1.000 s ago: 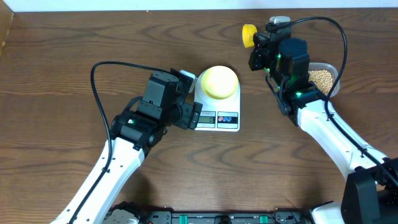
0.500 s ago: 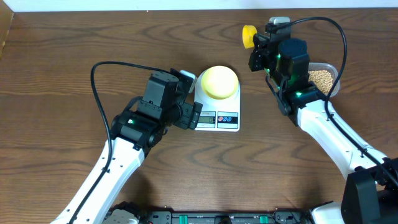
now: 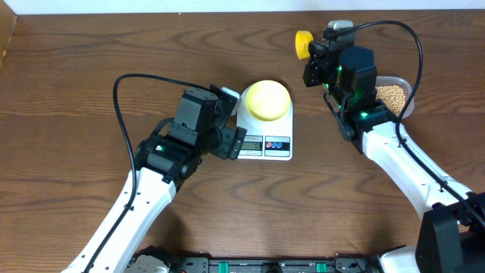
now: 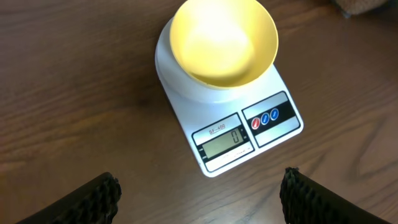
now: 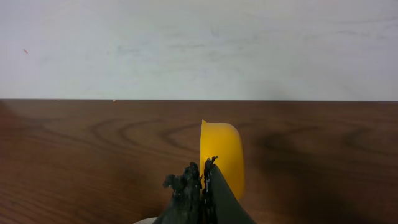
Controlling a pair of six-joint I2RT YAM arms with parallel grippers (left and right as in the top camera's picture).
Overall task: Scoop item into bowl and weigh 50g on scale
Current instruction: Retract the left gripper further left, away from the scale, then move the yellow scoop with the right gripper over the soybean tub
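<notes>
My right gripper (image 5: 200,180): clenched on the yellow scoop (image 5: 225,155), held aloft for scooping.
My left gripper (image 4: 200,198): spread wide, empty, overlooking bowl (image 4: 222,43) on scale (image 4: 186,99).

One scale (image 3: 264,145), one bowl (image 3: 265,99), one scoop (image 3: 303,42), one container (image 3: 410,91).

The small round pale yellow bowl (image 3: 266,99) sits on the white digital kitchen scale (image 3: 282,145) at the centre of the brown wooden bench (image 3: 76,76). The clear plastic container (image 3: 407,91) holding beige beans (image 3: 390,94) lies right of it. The bright yellow scoop (image 3: 303,43) is farther back, between them.
</notes>
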